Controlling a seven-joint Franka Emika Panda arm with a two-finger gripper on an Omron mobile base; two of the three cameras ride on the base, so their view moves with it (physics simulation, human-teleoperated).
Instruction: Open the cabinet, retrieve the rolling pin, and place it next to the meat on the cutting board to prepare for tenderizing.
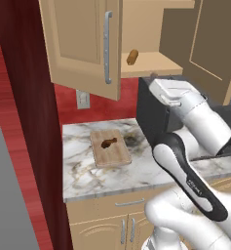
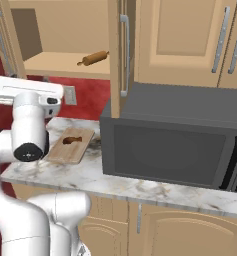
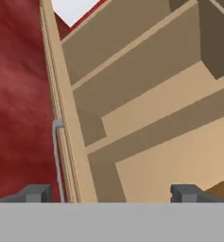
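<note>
The cabinet (image 1: 83, 39) hangs on the wall with both doors swung open. The rolling pin (image 1: 132, 57) lies on its lower shelf, also seen as a slim brown cylinder (image 2: 93, 58). Below on the counter sits the cutting board (image 1: 110, 148) with the meat (image 1: 109, 143) on it. My gripper (image 3: 111, 194) is open, its fingertips (image 3: 35, 193) wide apart with nothing between them. It is raised just below and in front of the cabinet shelf, pointing up into it. The end of the rolling pin (image 3: 222, 189) shows by the right fingertip.
A dark microwave (image 2: 170, 145) stands on the marble counter (image 1: 83, 171) right of the board, under the open cabinet. The left door's long silver handle (image 3: 56, 156) runs close by my left fingertip. A red wall (image 1: 19, 122) and dark panel bound the left side.
</note>
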